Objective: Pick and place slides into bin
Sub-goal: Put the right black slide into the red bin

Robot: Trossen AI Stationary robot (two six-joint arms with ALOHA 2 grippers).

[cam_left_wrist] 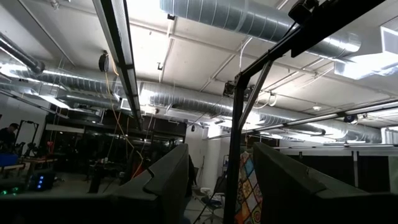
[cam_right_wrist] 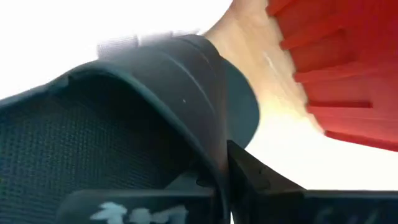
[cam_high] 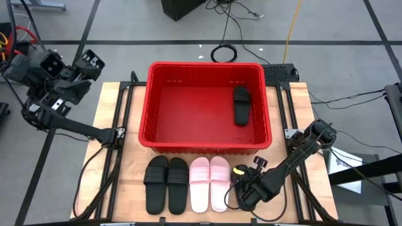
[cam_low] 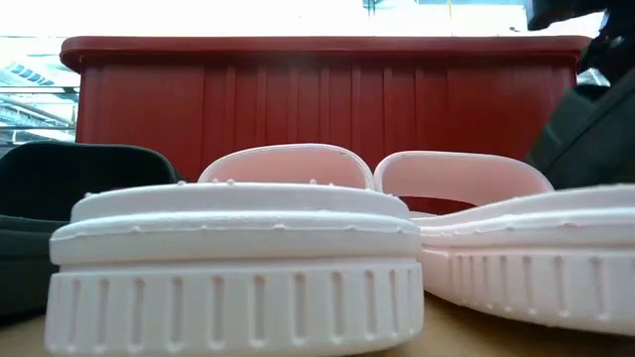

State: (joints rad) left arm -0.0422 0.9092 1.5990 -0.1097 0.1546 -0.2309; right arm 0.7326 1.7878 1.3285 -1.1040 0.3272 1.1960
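The red bin (cam_high: 206,103) stands at the table's middle, with one black slide (cam_high: 242,105) lying on its floor at the right. In front of it two black slides (cam_high: 167,184) and two pale pink slides (cam_high: 209,183) lie side by side on their soles. My right gripper (cam_high: 242,188) is low, just right of the pink pair, shut on another black slide (cam_right_wrist: 155,99), which the gripper mostly hides from above. My left gripper (cam_high: 90,61) is open and empty, raised beyond the table's far left corner and pointing up at the ceiling (cam_left_wrist: 221,180). My right gripper has the black slide by its wide strap, at the strap's edge (cam_right_wrist: 214,155). One finger (cam_right_wrist: 261,177) lies on the strap's outer face; the other is hidden under the strap. Whether the slide is lifted clear does not show.
The near pink slides (cam_low: 238,268) fill the low view, with the bin's wall (cam_low: 317,99) behind. Bare wood lies left of the black pair and along the table's left side. Cables and a dark box lie on the floor beyond the bin.
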